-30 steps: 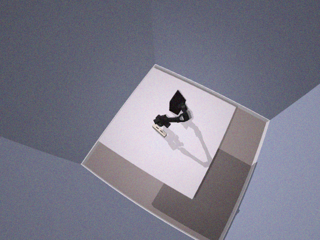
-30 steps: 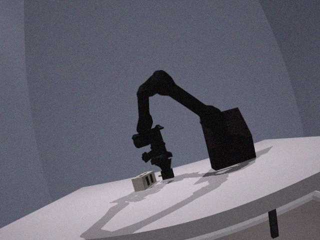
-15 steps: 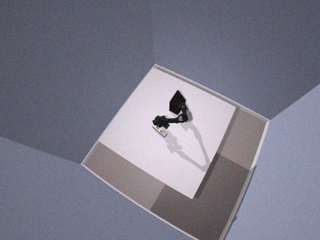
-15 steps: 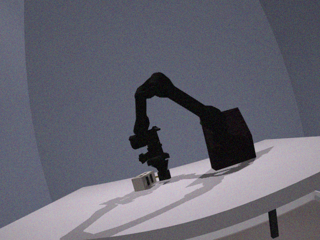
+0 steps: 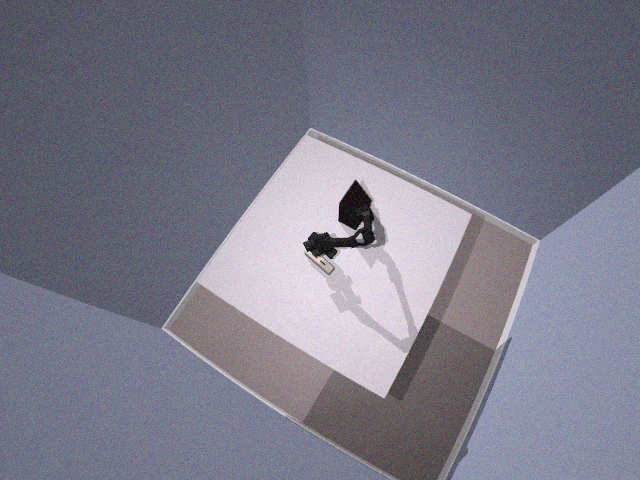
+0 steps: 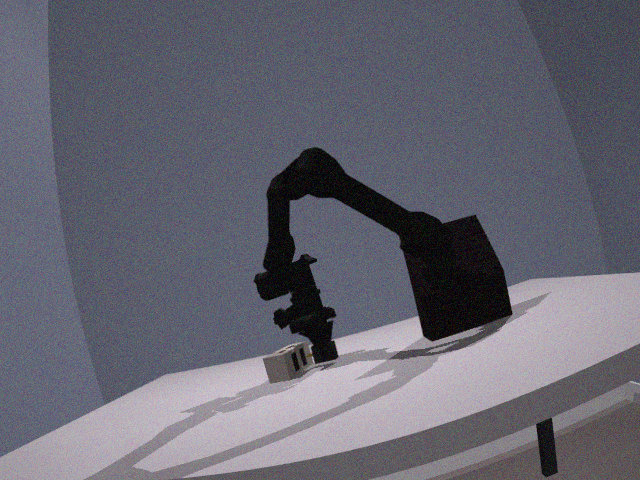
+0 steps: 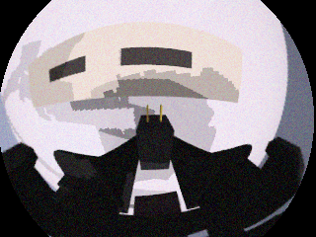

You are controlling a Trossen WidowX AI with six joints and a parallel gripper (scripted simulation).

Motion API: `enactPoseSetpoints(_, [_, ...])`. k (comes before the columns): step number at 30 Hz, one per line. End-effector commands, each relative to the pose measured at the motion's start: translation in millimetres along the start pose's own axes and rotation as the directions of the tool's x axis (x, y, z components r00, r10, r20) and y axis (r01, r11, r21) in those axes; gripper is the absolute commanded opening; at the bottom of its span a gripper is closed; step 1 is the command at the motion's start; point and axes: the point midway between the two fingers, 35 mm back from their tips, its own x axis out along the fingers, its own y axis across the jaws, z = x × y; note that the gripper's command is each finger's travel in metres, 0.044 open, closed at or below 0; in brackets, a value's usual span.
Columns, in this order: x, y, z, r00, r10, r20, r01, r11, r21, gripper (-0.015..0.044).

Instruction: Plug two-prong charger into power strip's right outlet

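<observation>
Two prongs: I see them gold, aimed at the strip's (image 7: 141, 66) right slot, short of it.
Hand: my hand (image 7: 156, 148) is clamped partway on the charger (image 7: 156, 140).
Charger: low over the bench (image 6: 465, 372), just beside the strip.
Strip: flat on the bench, two dark slots facing the charger.

Top view: charger not visible, hidden under the hand (image 5: 321, 246); power strip (image 5: 319, 262) partly covered by it, outlets too small to tell apart. Exterior view: charger (image 6: 324, 351) black against the black hand (image 6: 317, 341), outline unclear; prong tips against the strip (image 6: 286, 361), contact or insertion can't be judged. Wrist view: charger (image 7: 156, 141) body ends hidden by fingers; strip's (image 7: 152, 62) left end blurred; worktop (image 7: 197, 0) cut by the lens rim.
</observation>
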Motion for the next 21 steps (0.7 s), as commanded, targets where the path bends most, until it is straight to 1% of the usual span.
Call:
enactPoseSetpoints(1, [0.5, 0.2, 0.3, 1.0, 0.004, -0.001, -0.004, 1.0, 0.006, 0.0])
enactPoseSetpoints(21, [-0.1, 0.7, 6.0, 1.0, 0.004, -0.001, -0.004, 1.0, 0.006, 0.0])
